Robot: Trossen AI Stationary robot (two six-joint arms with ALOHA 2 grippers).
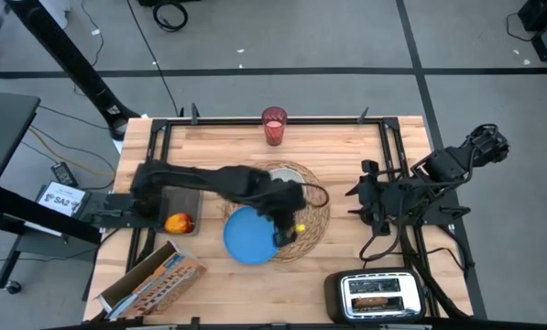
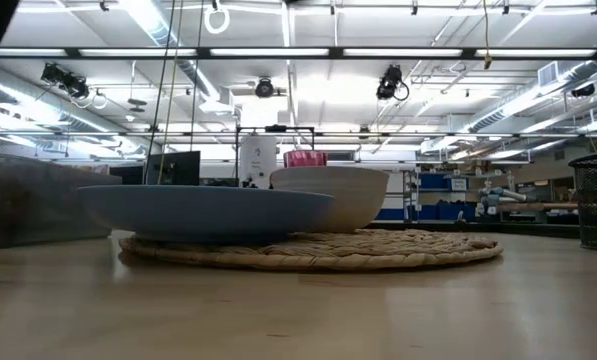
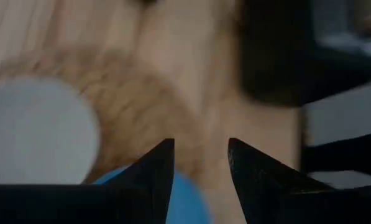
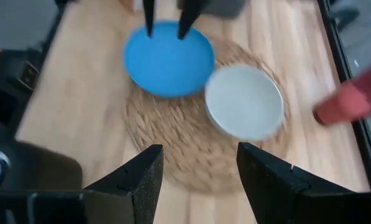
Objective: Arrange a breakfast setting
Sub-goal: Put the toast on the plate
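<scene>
Your blue plate lies half on the round woven placemat, overhanging its edge, with the white bowl beside it on the same mat. The left gripper hangs over the plate's rim, fingers parted and empty; the right gripper waits open at the table's side. You seem mid-placement of the plate; next, fetch toast or apple. One plate, one bowl, one red cup, one apple, one cereal box.

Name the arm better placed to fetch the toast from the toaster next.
Right, probably. The right gripper waits open on the toaster's side, while the left gripper hovers open at the blue plate.
</scene>
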